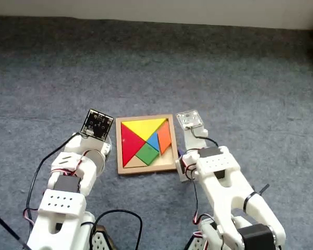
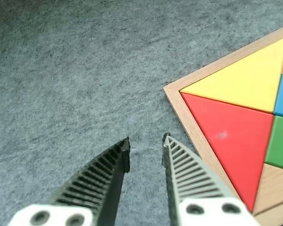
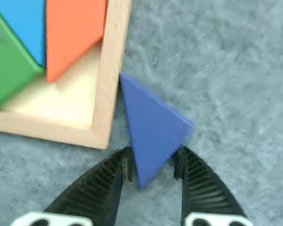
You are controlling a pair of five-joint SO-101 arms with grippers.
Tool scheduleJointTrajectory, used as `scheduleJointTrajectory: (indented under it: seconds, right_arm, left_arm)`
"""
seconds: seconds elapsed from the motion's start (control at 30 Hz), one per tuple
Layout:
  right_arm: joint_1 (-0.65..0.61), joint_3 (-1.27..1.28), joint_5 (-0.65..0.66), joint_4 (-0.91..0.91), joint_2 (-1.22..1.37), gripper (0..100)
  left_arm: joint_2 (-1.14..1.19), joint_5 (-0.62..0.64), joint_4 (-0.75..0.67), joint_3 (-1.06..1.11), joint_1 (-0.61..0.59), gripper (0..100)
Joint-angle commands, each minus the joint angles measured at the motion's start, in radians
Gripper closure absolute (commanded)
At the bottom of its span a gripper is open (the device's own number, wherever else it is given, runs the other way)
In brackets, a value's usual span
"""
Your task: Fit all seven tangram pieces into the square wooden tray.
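The dark blue wooden triangle (image 3: 153, 125) lies flat on the grey carpeted surface (image 1: 224, 78), outside the square wooden tray (image 3: 111, 70); one corner touches the tray's outer rim, at about 4 o'clock from the tray's centre in the high view. Inside the tray sit a large yellow triangle (image 1: 143, 126) at 12 o'clock, a large red triangle (image 1: 128, 146) at 9 o'clock, a green square (image 1: 147, 153), a small light-blue triangle (image 1: 153, 140) and an orange parallelogram (image 1: 165, 136) at 3 o'clock; a small plain wooden triangle fills the 7 o'clock corner, and the tray floor is bare at the 5 o'clock corner.

The right gripper (image 3: 153, 162) has its jaws apart, one on each side of the triangle's near corner and close to both edges. The left gripper (image 2: 146, 143) hangs over the surface at the tray's 9 o'clock side, jaws apart and holding nothing.

The step in hand looks like picking up the blue triangle; the jaws should close squarely on the two slanted edges, farther up from the tip so it cannot squeeze out; lift it clear of the rim before turning it to match the bare corner.
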Motion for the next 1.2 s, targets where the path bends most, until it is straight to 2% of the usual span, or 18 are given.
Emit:
scheduleJointTrajectory:
  seconds: [0.0, 0.33, 0.57, 0.8, 0.93, 1.17]
  right_arm:
    - [0.047, -0.027, 0.031, 0.062, -0.001, 85.3]
    - [0.051, -0.073, 0.031, 0.047, -0.001, 84.8]
    - [0.025, -0.143, 0.031, 0.051, 0.01, 72.6]
    - [-0.015, -0.165, 0.032, 0.045, 0.021, 72.4]
    - [-0.039, -0.197, 0.118, 0.038, 0.105, 72.4]
    - [-0.039, -0.308, 0.123, 0.038, 0.246, 72.4]
  left_arm:
    - [-0.016, 0.005, -0.015, -0.007, 0.007, 87]
    - [-0.016, 0.005, -0.017, -0.007, 0.007, 87]
    - [-0.016, 0.005, -0.017, -0.007, 0.007, 87]
    - [-0.016, 0.005, -0.017, -0.007, 0.007, 87]
    - [-0.016, 0.005, -0.017, -0.007, 0.007, 87]
    - [-0.016, 0.005, -0.017, -0.007, 0.007, 87]
